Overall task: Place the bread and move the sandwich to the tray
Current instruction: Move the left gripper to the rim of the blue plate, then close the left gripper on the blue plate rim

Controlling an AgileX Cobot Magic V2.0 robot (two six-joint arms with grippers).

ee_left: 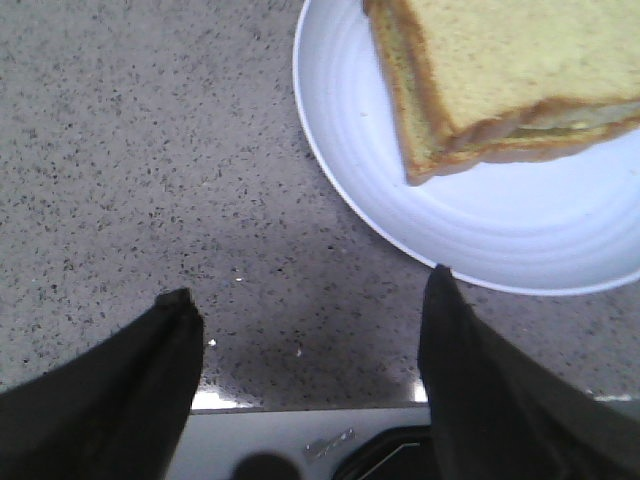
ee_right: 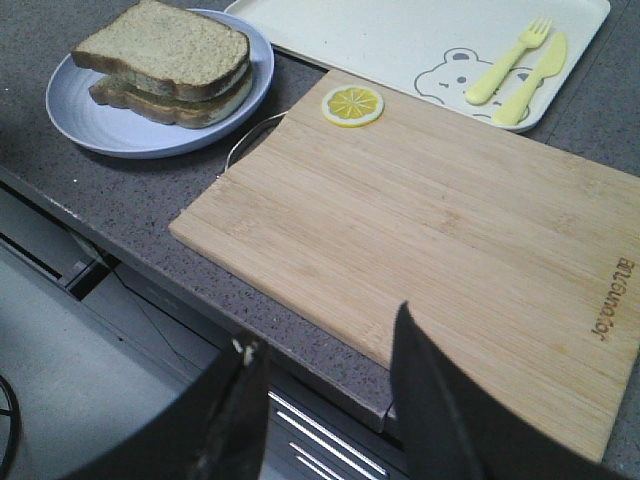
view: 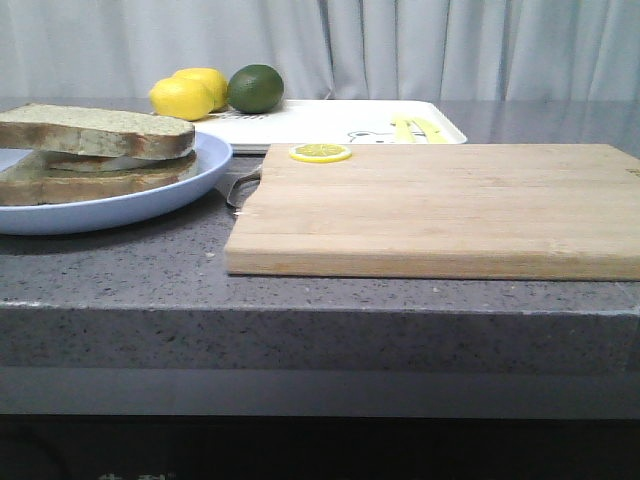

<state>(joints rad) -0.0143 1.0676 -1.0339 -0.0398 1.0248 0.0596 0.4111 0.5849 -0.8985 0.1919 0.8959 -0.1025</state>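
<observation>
Left end effector (ee_left: 305,330) open and empty over the desk (ee_left: 120,150); sandwich (ee_left: 510,70) on its plate (ee_left: 480,225) just beyond the fingertips, partly cut off. Right end effector (ee_right: 325,380) open, empty, above the cutting board (ee_right: 430,240); tray (ee_right: 400,35) farther ahead, holding a yellow fork and knife.

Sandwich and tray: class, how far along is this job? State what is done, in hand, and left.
Done: the top bread already sits on the sandwich, on its blue plate. In hand: nothing; the left gripper is open beside the plate, and the right gripper is open near the cutting board. Left: moving the sandwich onto the white tray.
</observation>
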